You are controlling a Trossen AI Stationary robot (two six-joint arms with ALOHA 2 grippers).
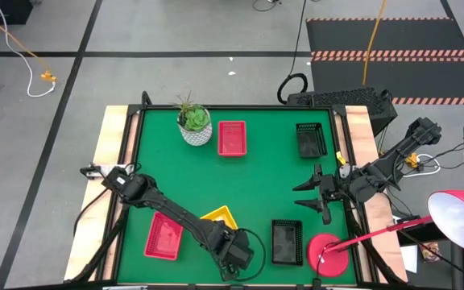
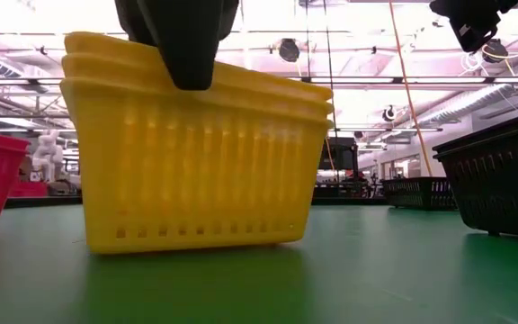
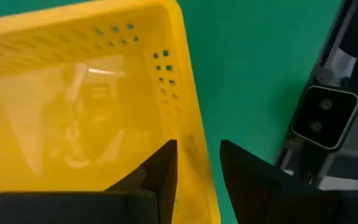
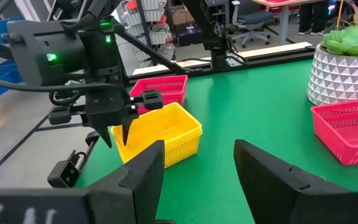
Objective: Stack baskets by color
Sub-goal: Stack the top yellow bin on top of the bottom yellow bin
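Where nested, three yellow baskets (image 2: 196, 153).

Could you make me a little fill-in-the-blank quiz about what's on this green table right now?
1. The left gripper hangs over the stack of ____ baskets.
2. In the low view, that stack shows ____ rims, one nested in another.
3. The white pot holds a small ____.
4. The right gripper is over bare green table with its jaws ____.

Missing words: yellow; three; plant; open
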